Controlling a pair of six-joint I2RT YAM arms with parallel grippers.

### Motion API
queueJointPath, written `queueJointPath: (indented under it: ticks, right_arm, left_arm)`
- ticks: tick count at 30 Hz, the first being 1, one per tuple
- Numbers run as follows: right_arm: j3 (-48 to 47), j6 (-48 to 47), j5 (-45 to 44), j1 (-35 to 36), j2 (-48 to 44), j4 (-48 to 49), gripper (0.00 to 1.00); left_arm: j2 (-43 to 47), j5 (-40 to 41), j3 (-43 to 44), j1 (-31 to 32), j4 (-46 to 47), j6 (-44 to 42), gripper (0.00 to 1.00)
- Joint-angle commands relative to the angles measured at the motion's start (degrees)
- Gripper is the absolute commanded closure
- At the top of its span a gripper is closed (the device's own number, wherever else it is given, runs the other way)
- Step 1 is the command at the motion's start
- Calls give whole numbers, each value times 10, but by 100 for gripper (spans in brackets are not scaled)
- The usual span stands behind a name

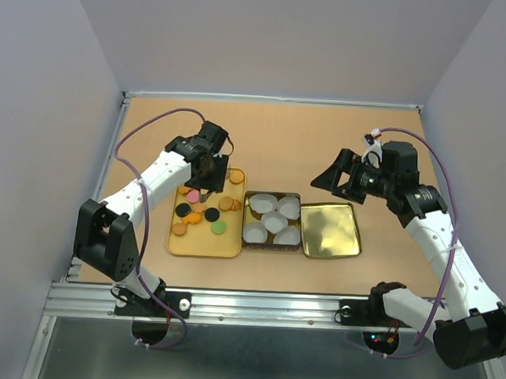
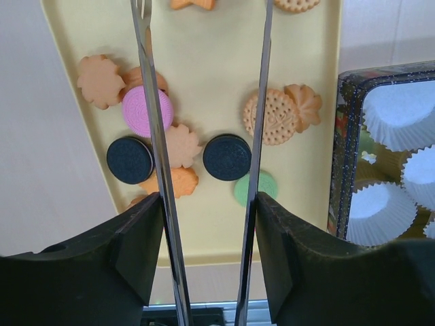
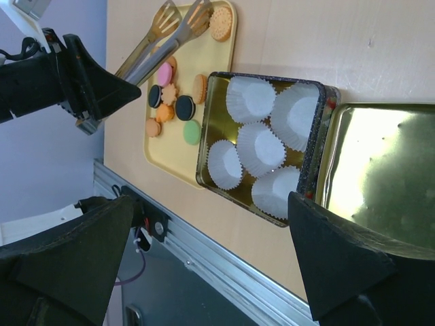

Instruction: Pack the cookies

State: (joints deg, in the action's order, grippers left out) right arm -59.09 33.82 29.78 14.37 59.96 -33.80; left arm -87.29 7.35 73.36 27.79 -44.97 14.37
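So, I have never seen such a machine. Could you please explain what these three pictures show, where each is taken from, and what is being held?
These are two robot arms fixed at the near edge of a table. One picture comes from a camera above and behind them; the other two come from cameras on each wrist, so you see the arm's own black fingers.

On the table lie a yellow tray with cookies, a tin with five white paper cups, and the tin's gold lid beside it.

The left gripper holds metal tongs over the tray, with their blades apart. The right gripper is open and holds nothing; it hangs above the table near the lid. No cookie is in the tin yet.
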Motion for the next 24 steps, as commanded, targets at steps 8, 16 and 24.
queueJointPath:
  ticks: [8, 16, 24]
  right_arm:
    - [-9, -24, -20, 5, 6, -12, 0]
    - [-10, -31, -24, 5, 11, -15, 0]
    - [-15, -31, -24, 5, 19, -14, 0]
  left_arm:
    - [-18, -20, -4, 2, 12, -13, 57]
    - [19, -25, 4, 2, -33, -7, 62]
    - [33, -34, 117, 2, -104, 10, 63]
